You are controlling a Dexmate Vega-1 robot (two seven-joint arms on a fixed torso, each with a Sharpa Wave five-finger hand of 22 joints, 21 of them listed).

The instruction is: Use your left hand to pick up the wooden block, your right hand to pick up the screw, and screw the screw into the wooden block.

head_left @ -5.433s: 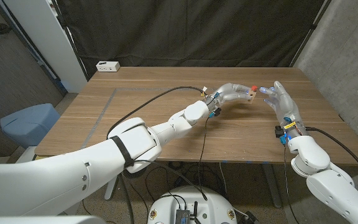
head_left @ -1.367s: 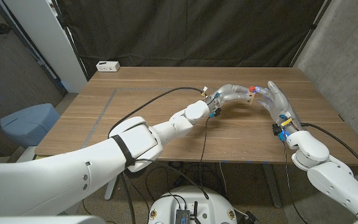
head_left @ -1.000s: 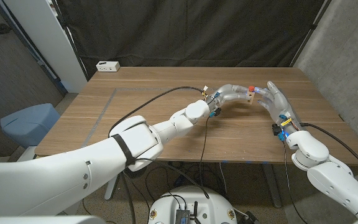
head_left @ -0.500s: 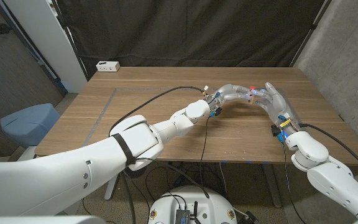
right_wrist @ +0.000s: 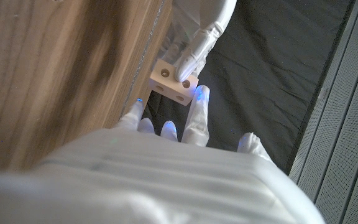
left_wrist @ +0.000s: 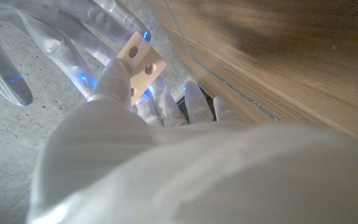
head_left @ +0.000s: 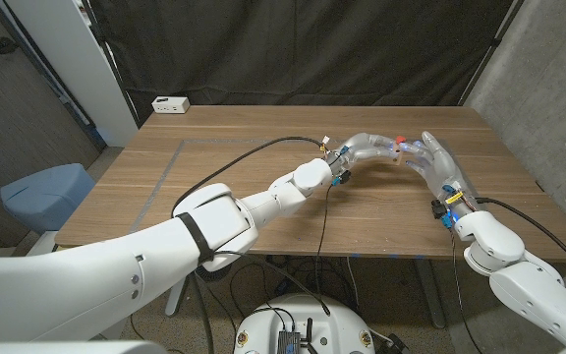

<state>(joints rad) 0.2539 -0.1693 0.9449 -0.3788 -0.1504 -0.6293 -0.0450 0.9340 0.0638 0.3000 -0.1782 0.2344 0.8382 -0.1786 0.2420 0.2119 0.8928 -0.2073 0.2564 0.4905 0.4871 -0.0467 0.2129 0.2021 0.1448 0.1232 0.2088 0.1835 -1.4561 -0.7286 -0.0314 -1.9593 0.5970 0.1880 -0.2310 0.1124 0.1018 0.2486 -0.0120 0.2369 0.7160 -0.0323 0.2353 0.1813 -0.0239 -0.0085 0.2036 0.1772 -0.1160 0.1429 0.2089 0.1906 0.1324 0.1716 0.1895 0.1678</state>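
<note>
I am holding the wooden block [left_wrist: 140, 60] in my left hand [head_left: 367, 148], right of centre above the desk [head_left: 214, 187]; my right hand [head_left: 430, 157] is open, reaching toward the block.

A white power strip [head_left: 170, 104] sits at the wooden table's [head_left: 244, 123] far left corner — black curtain [head_left: 293, 49] behind.

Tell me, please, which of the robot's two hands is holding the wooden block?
The left hand holds the wooden block, pinched between its thumb and fingertips; the right hand only reaches toward it from the opposite side.
</note>
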